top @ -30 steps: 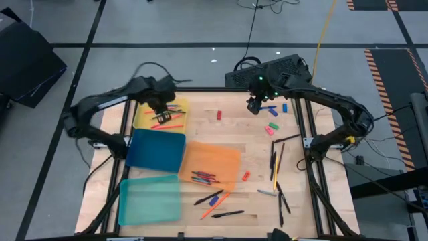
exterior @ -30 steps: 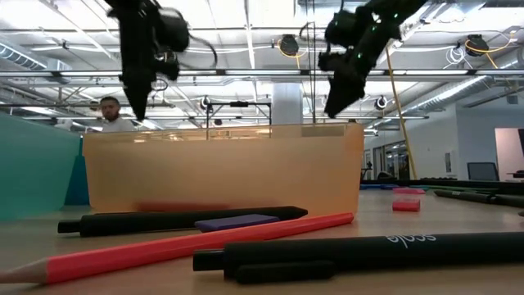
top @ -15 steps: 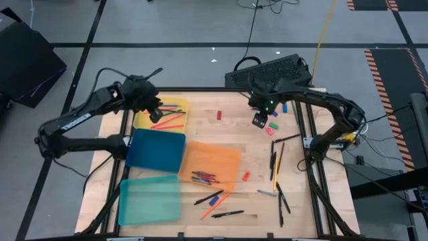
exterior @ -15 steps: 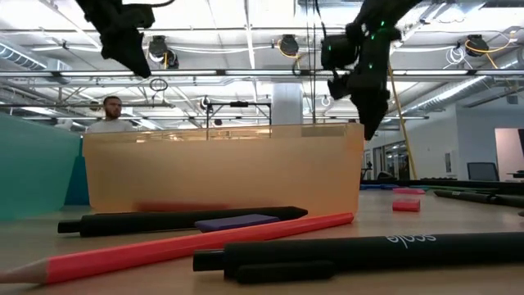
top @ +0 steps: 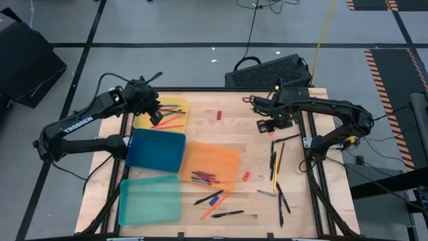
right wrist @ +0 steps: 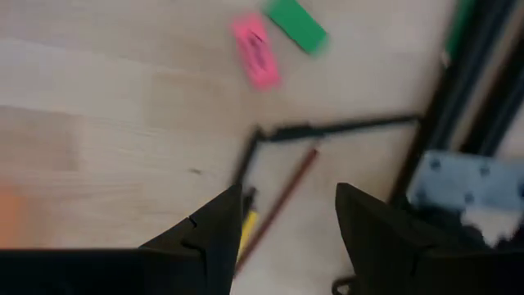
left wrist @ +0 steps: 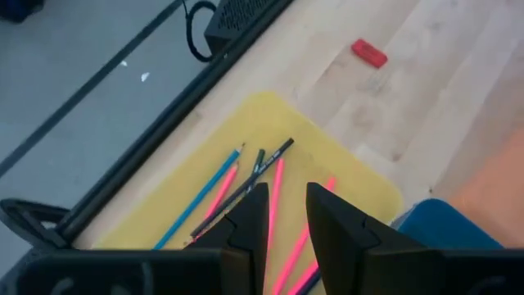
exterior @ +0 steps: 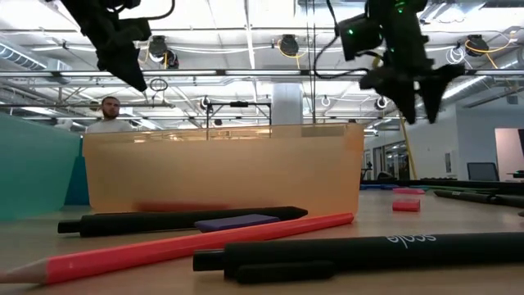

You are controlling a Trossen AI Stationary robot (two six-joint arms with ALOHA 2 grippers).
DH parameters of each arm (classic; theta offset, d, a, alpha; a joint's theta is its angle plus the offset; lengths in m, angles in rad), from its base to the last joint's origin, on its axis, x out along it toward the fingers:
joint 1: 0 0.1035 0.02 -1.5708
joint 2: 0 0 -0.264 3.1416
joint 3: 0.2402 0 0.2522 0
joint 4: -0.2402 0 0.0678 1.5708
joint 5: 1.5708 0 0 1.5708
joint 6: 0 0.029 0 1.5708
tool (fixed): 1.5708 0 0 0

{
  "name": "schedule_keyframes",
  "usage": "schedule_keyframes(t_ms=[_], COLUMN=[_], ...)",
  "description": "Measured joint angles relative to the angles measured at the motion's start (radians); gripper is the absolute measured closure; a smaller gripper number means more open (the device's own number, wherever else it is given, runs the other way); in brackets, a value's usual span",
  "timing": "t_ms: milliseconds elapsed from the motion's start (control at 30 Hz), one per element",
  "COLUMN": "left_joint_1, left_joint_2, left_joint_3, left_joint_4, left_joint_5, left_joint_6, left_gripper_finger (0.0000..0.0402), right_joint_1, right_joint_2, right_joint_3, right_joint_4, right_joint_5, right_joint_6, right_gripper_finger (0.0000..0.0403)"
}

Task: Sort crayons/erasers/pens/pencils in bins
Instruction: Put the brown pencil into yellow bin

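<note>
Pencils (left wrist: 274,192) (thin, pink) lie in smooth yellow bin (left wrist: 270,123).

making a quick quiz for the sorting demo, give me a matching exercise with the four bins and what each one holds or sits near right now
Things:
1. yellow bin
2. dark blue bin
3. orange bin
4. teal bin

States:
A. nothing seen inside, at the table's near left corner
B. holds pink pencils, left gripper above it
C. holds a few short sticks at its near edge
D. nothing seen inside, between the yellow and teal ones

Pairs: 1-B, 2-D, 3-C, 4-A
</note>
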Motion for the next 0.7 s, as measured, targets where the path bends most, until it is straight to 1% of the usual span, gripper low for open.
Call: schedule_keyframes(t_ms=[100,167,267,400,467,600,700], left_joint_1=[0.000,0.000,-0.001,-0.002,-0.002,-0.002,-0.002], left_joint_2=[0.000,0.000,0.000,0.000,0.000,0.000,0.000], left_joint_3=[-0.015,-0.021,-0.031,-0.031,-0.031,-0.031,-0.031], left_joint_4=[0.046,0.077,0.103,0.101,0.101,0.099,0.083], left_joint_5=[0.000,0.000,0.000,0.000,0.000,0.000,0.000], left_joint_6=[0.038,0.059,0.085,0.109,0.110,0.102,0.084], left_gripper_finger=[0.0314,0.0314,0.0314,0.0314,0.0314,0.0314,0.0314], right_joint_1=[0.029,0.041,0.050,0.057,0.053,0.024,-0.004], right_joint_2=[0.001,0.001,0.002,0.001,0.001,0.001,0.000], right_joint_3=[-0.078,-0.136,-0.214,-0.294,-0.340,-0.444,-0.503], right_joint_4=[-0.008,0.006,0.054,0.096,0.155,0.348,0.455], right_joint_5=[-0.002,-0.029,-0.097,-0.143,-0.172,-0.253,-0.262], right_joint_6=[0.085,0.119,0.133,0.133,0.124,0.116,0.152], right_gripper_finger=[0.0216,0.0216,0.0216,0.0216,0.0216,0.0216,0.0220])
